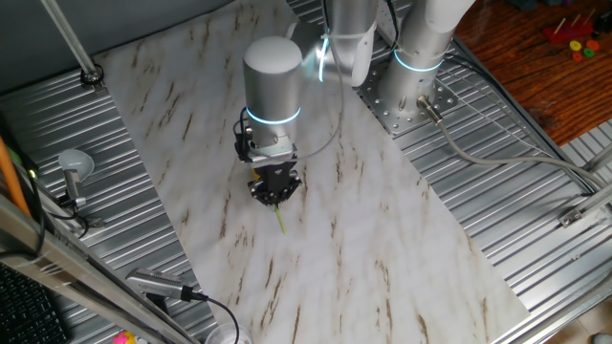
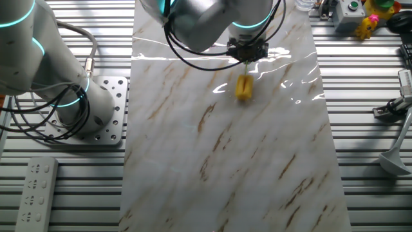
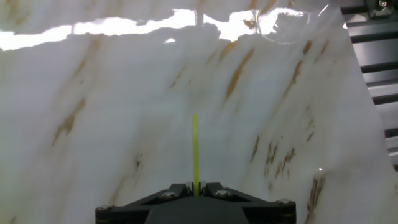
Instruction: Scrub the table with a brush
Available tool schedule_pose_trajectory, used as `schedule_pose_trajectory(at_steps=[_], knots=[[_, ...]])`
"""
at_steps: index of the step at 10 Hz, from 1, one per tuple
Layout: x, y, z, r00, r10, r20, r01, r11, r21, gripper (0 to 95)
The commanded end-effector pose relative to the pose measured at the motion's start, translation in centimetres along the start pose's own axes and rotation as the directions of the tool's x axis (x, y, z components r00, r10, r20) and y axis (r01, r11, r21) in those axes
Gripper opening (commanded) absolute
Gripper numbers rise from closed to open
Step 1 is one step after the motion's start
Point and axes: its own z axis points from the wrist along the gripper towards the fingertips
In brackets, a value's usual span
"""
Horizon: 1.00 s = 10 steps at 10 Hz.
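The white marble-patterned table [image 1: 382,248] fills the middle of all views. My gripper [image 1: 274,188] is over its middle and shut on the brush. The thin yellow-green handle [image 1: 281,220] sticks out from between the fingertips toward the table. In the hand view the handle [image 3: 195,149] runs straight ahead from the closed jaws of the gripper [image 3: 195,186]. In the other fixed view the stubby yellow bristle head [image 2: 243,87] hangs below the gripper [image 2: 248,53], close to the table [image 2: 244,167]. I cannot tell whether it touches the surface.
Ribbed grey metal panels [image 1: 105,191] flank the table on both sides. The arm's base [image 1: 413,91] stands at the table's far edge. A second arm [image 2: 58,77] is at the left in the other fixed view, a remote [image 2: 35,190] near it. Cables and clamps [image 1: 76,186] lie on the panels.
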Motion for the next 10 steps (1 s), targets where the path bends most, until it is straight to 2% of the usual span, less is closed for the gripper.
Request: schedule_pose_trajectory(at_steps=[1, 6, 10], knots=[[0.8, 0.2, -0.2, 1.000, -0.012, -0.004, 0.012, 1.000, 0.004, 0.0], [2.0, 2.0, -0.1, 1.000, 0.031, 0.005, -0.031, 1.000, 0.001, 0.0], [1.6, 3.5, -0.8, 0.998, 0.061, -0.006, -0.061, 0.998, 0.002, 0.0]])
